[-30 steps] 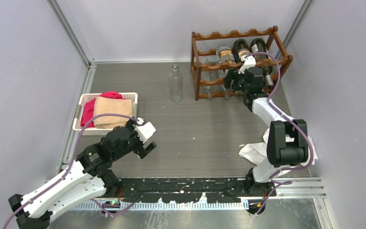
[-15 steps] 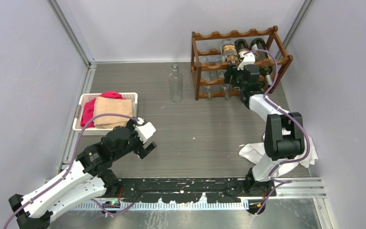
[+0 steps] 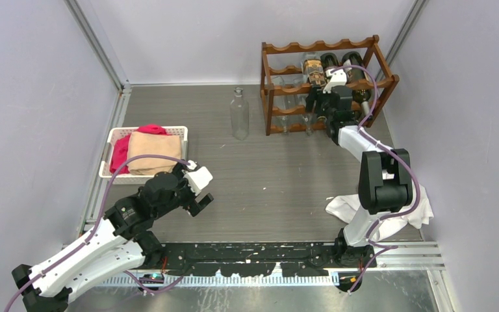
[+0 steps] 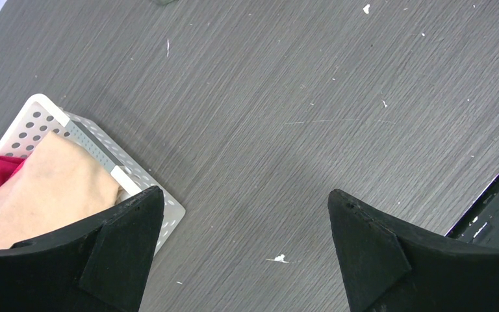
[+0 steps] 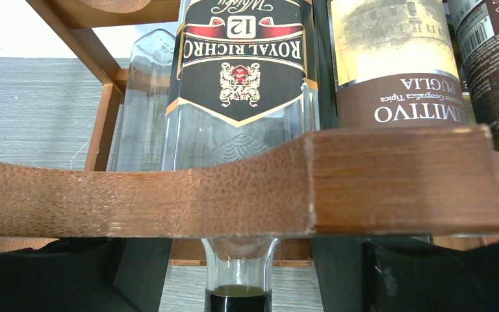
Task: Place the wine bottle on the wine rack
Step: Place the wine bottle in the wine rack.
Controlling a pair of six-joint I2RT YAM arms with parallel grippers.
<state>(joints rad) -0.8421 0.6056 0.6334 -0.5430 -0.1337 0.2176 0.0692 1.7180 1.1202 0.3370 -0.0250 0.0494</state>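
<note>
bottle in the rack, letting go comes next

the wine bottle [image 5: 240, 78] lies in the wine rack [image 5: 136, 195] beside 2 labelled bottles [image 5: 393, 65], its neck poking under the front rail [image 5: 396, 182]. the right gripper [image 5: 237, 286] has its jaws either side of that neck; i cannot tell whether they pinch it. placing looks nearly done: next, release and back straight out. the left gripper [image 4: 240, 240] hangs wide apart.

I get soft, even light from above on the grey wood-grain worktop [image 3: 279, 175]; shadows are faint and the overhead view is sharp. In the right wrist view the reddish-brown wooden wine rack [image 5: 234, 188] is crisp, and the background behind it is blown white. The left arm's black fingers [image 4: 120, 253] show as dark shapes with little detail.
</note>
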